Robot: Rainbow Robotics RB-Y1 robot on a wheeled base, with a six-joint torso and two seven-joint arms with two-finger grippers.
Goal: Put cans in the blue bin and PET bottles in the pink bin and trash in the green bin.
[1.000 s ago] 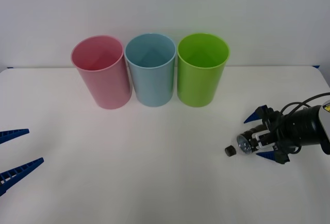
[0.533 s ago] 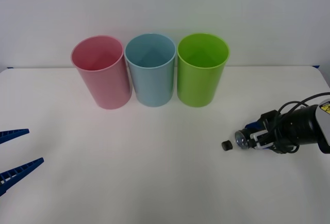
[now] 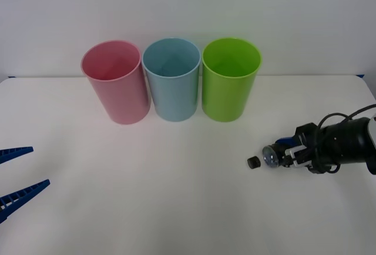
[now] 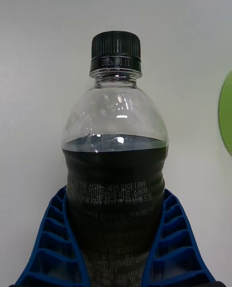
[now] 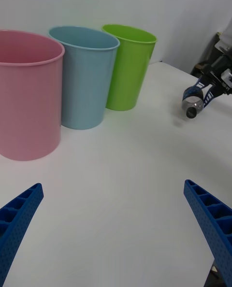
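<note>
Gripping the PET bottle [image 4: 115,171] by its dark label band, the right gripper [image 3: 289,155] sits low over the table [image 3: 176,208] at the right, blue fingers [image 4: 53,238] clamped on both sides and the black cap pointing toward the middle. The left wrist view suggests the bottle is just off the surface. The job now, I'd say, is a clean lift, high enough to clear the rims, then a long carry across to the pink bin [image 3: 114,81] at the far left of the row. Careful here: the green bin [image 3: 231,79] and the blue bin [image 3: 171,79] stand between, all three nearly touching, so the path should go over them, not through. The left gripper [image 3: 17,175] waits at the left edge, jaws wide apart.
</note>
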